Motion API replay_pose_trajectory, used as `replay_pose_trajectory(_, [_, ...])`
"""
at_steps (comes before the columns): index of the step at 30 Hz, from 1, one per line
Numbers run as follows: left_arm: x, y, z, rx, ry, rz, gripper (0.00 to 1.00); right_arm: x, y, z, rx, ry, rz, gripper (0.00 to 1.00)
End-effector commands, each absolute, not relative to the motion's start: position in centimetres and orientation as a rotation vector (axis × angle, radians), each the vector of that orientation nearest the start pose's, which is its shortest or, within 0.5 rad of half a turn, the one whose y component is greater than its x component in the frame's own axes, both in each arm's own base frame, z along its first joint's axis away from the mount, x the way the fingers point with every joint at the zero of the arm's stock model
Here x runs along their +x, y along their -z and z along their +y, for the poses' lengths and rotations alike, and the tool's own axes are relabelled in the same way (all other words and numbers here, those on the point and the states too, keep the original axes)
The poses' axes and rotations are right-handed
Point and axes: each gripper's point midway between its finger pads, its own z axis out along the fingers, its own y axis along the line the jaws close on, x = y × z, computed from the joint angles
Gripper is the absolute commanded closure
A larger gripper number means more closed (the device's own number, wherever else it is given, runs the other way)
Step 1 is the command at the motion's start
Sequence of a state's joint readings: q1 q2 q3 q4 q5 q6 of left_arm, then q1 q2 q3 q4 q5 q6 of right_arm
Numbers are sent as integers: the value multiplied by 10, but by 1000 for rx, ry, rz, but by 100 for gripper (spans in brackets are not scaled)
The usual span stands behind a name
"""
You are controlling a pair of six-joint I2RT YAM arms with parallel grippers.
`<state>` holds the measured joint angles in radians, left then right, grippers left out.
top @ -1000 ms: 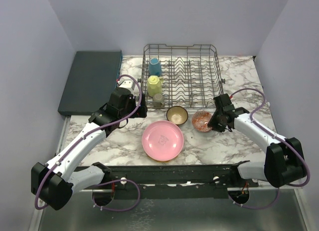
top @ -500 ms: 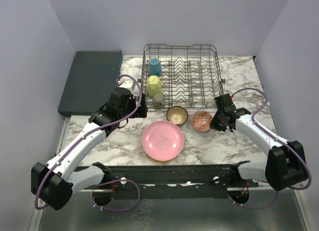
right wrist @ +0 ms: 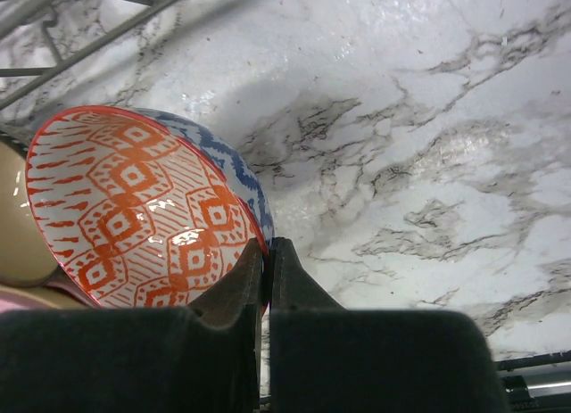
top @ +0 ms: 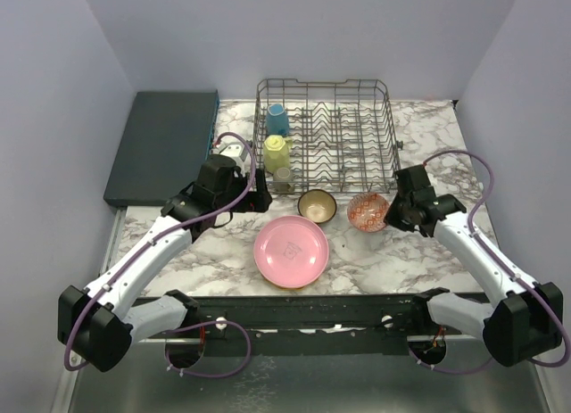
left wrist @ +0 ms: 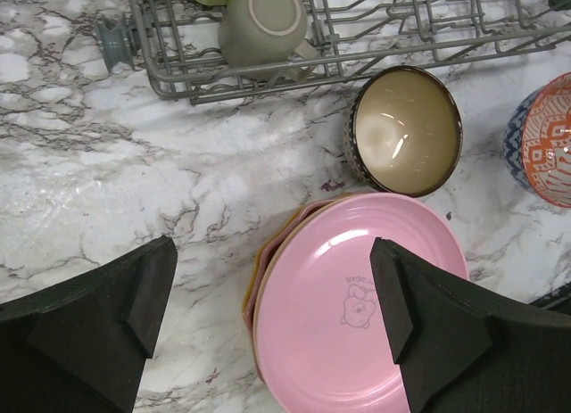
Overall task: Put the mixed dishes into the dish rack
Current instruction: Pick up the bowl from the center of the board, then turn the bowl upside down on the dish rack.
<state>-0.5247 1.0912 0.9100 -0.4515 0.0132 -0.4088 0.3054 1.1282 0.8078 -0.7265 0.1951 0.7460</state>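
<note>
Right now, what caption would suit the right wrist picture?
Right fingers shut on the rim of a red-patterned bowl over the marble table, dish rack beyond.

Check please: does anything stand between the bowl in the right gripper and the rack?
Nothing visible does. The right gripper grips the bowl by its rim; only bare table lies before the rack.

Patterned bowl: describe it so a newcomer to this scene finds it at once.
Start at the dish rack; two bowls are just in front of it. The patterned bowl is the right one, rim pinched by the right gripper. Unlike the plain brown bowl, it is orange-patterned inside and blue outside.
</note>
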Motion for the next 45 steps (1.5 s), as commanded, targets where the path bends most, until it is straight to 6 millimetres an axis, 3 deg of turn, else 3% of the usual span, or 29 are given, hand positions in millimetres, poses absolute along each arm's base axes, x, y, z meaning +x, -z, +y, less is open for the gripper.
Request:
replay_pose_trajectory(1, [273,-210,-200,136,675,2224,1,259,-134,74,520,-181,2447,99])
replay_pose_trajectory(6, [268,-222,-211,114,763,2238,2,262,-153,76,439,-188,2435,99])
replay_pose_trajectory(14, [272,-242,-216,110,781,2244,2,270,-175,103,319,-334,2417,99])
replay_pose_trajectory(21, [273,-241,-221,59,801,2310,2,274,-185,118,281,-369,2403,99])
replay_pose_trajectory(29, [268,-244,-229,51,869,2324,2,278,-196,156,169,-342,2406,99])
replay_pose_trajectory(37, [260,-246,-229,81,890,2321,1,288,-205,180,80,-298,2412,99])
replay_pose_trajectory(45, [259,-245,-230,79,901,2330,2,292,-220,222,-41,-290,2395,99])
